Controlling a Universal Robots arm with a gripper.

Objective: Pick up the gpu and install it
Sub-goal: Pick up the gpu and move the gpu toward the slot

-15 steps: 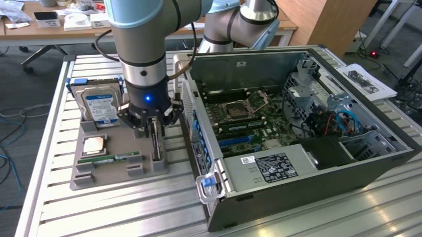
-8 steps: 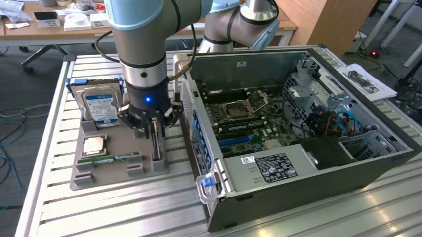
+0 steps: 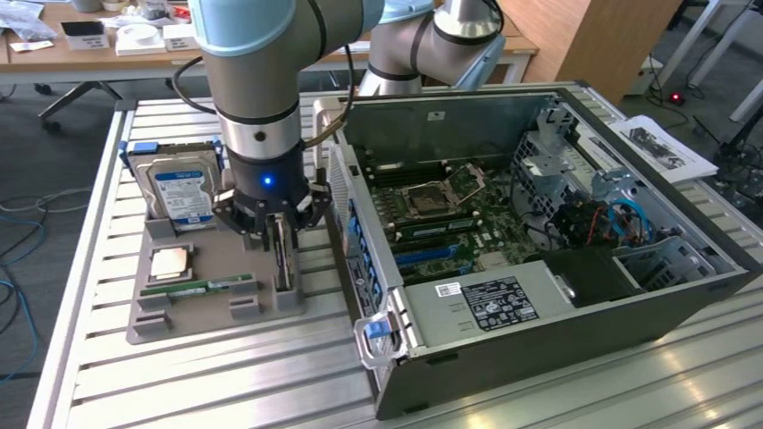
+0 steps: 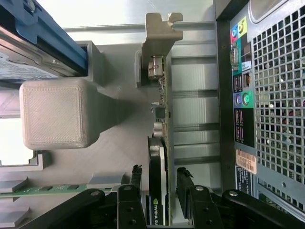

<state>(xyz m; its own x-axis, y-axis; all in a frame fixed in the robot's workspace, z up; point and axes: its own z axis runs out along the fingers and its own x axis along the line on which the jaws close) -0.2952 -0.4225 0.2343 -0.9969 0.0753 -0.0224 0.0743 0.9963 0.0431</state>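
Gpu (image 4: 156, 160) stands on its edge in a slot of the grey holder (image 3: 191, 317), on the side nearest the open computer case (image 3: 513, 299) and just beside its back panel. The gripper (image 3: 281, 236) hangs straight over it with its fingers (image 4: 184, 180) spread, one on each side of the card; in the wrist view a thin gap shows on both sides, so nothing is pinched yet.

The step in hand looks like the grasp. To do it well, I judge the fingers should sit evenly either side, so neither pushes the card sideways before the other meets it. They should close on the flat faces, clear of the metal bracket (image 4: 159, 33) at the far end. The card should come up straight along its slot, without tilting toward the case wall or the hard drive (image 3: 179, 188).
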